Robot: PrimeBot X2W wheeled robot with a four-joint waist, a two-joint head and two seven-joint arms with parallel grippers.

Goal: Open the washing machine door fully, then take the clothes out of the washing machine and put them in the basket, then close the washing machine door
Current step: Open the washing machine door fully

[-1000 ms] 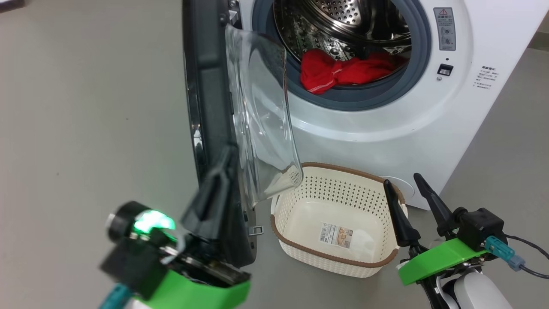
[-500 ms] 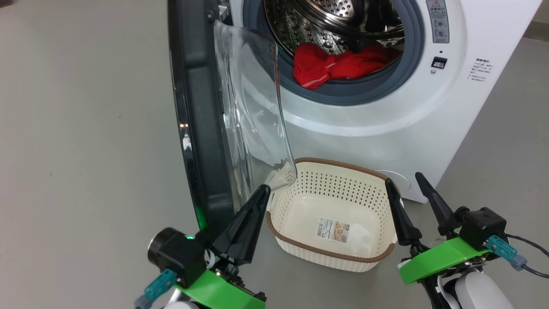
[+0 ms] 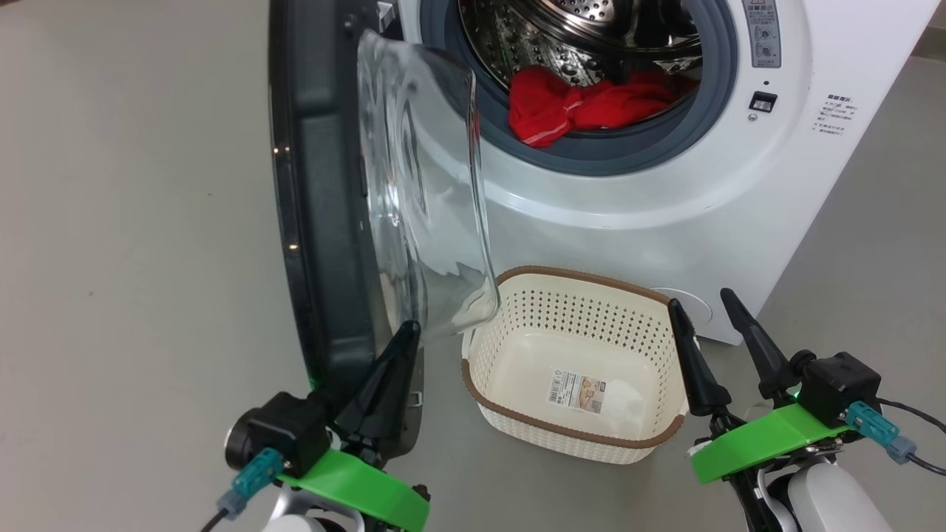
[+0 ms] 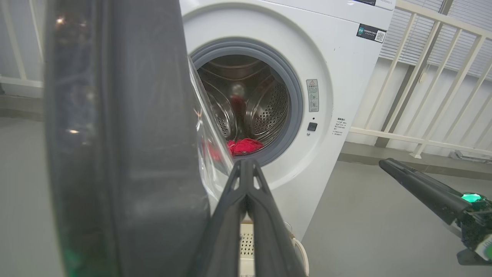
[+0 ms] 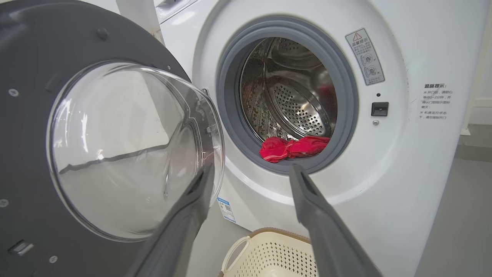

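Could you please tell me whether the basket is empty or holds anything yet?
Empty: the basket shows its bare bottom and sticker, and the red clothes lie inside the washing machine.

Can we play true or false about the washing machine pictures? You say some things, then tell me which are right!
1. The red clothes are in the basket. False: they lie inside the washing machine; the basket holds only a sticker.
2. The washing machine door is open. True.
3. The right gripper has its fingers spread apart. True.
4. The left gripper is holding the clothes. False: its fingers are pressed together with nothing between them.
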